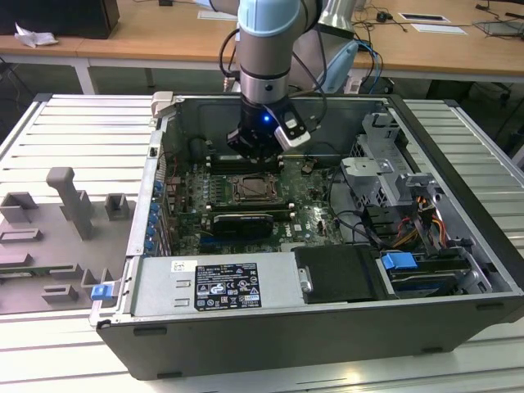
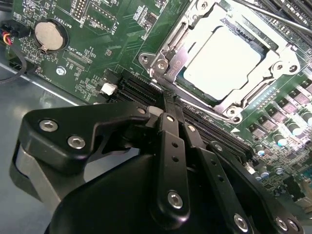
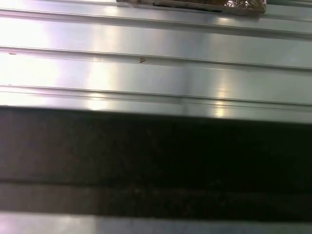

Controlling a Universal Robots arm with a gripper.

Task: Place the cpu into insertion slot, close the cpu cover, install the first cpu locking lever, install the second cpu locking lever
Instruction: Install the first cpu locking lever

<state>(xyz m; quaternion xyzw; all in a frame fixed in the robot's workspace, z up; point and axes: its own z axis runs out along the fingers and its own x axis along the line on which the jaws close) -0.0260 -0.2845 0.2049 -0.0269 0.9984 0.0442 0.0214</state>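
Observation:
The cpu, with its pale metal top, lies in the insertion slot on the green board inside the open computer case. The silver cpu cover lies flat around it, and the chip shows through its square window. My gripper hangs just beside one corner of the socket frame, its black fingers shut together with nothing between them. In the exterior view the gripper is just behind the socket, low over the board. A thin metal lever rod runs along the far side of the socket.
Black memory slots lie under the fingertips and a coin battery sits nearby. A long black expansion card, the grey labelled box, a drive cage and cables crowd the case. Grey fixtures stand outside it on the exterior view's left.

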